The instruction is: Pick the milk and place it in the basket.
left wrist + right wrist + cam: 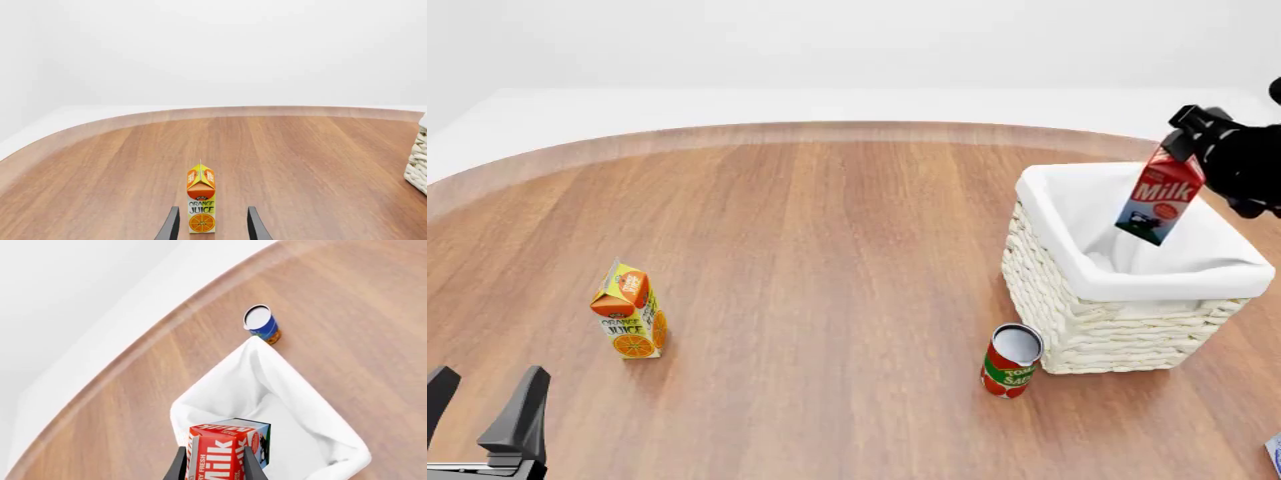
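Right gripper [212, 462] clamps red-topped gable milk carton [1160, 205], tilted, hanging directly above cream wicker basket's [1121, 320] cloth-lined opening; left gripper [212, 225] gapes idle.

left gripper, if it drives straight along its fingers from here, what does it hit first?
Most likely the orange juice carton: in the left wrist view it stands upright between the open fingers of the left gripper, just ahead. Beyond it only bare table shows. How far ahead it stands is unclear.

Basket [1121, 300] mouth lies open under the held milk [1160, 200] – only the two cans (just beside its walls) crowd it.
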Controlling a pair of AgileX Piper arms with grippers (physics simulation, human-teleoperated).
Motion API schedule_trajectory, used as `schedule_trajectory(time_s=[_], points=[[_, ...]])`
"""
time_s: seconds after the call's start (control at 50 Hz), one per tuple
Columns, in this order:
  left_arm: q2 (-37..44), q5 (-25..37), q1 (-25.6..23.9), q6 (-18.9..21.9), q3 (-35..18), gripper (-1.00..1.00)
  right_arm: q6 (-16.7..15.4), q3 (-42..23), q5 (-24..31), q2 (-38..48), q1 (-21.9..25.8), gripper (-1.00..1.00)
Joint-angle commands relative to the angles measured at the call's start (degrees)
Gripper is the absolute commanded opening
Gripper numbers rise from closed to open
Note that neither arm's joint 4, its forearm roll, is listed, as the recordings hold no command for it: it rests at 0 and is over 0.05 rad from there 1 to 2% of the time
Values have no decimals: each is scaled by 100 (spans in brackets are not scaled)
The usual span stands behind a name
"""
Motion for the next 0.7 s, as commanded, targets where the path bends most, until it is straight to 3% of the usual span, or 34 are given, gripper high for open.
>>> schedule_trajectory(time_s=[0.02, 0.7], points=[[0, 0, 0, 0, 0, 100, -12, -28, -172, 66, -33, -100], [0, 0, 0, 0, 0, 100, -149, 229, -680, 652, -50, -100]])
